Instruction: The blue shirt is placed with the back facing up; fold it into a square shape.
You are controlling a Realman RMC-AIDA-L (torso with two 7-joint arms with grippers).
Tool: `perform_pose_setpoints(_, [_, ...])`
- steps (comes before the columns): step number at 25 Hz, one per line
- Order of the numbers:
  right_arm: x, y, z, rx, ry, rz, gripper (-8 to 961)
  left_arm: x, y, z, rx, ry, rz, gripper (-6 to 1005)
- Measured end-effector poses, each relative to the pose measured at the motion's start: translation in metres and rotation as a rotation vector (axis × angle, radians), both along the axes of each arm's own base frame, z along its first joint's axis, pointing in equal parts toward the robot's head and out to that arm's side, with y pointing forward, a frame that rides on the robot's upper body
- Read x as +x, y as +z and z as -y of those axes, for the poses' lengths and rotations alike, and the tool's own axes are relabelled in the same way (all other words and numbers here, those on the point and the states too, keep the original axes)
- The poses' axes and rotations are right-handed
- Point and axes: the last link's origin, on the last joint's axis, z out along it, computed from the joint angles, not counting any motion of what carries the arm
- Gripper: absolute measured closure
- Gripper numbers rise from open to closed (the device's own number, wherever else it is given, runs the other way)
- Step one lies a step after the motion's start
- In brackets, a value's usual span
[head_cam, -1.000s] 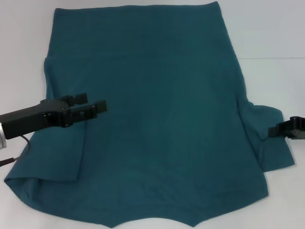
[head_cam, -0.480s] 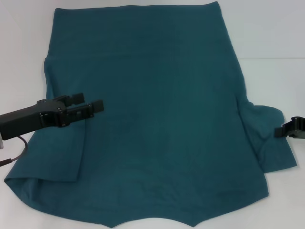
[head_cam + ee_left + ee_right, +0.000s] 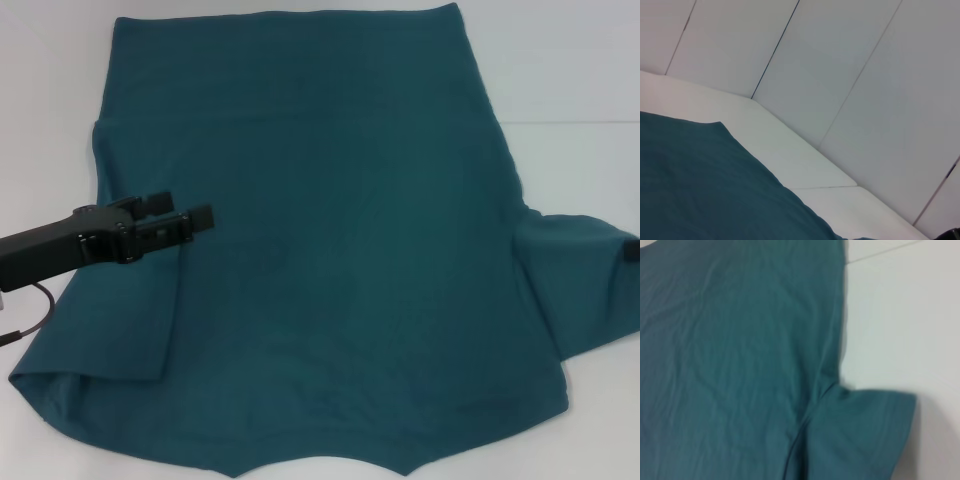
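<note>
Blue shirt spread flat, plain back up, over most of white table, far hem folded toward the near side in a band, left sleeve folded in over the body, right sleeve spread out flat to the right on the table. Left gripper hovering over the shirt's left side above the folded-in sleeve, fingers parted, holding nothing. Right gripper just a dark sliver at the right edge beside the sleeve tip, finger state impossible to tell.
</note>
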Motion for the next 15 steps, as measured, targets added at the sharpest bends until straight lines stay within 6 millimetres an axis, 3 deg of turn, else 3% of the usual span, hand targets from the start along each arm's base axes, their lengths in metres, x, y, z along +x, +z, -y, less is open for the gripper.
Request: perform_pose_setpoints(15, [-0.015, 0.009, -0.022, 0.031, 0.034, 0.05, 949, 0.001, 0.008, 0.002, 0.038, -0.005, 0.05, 96])
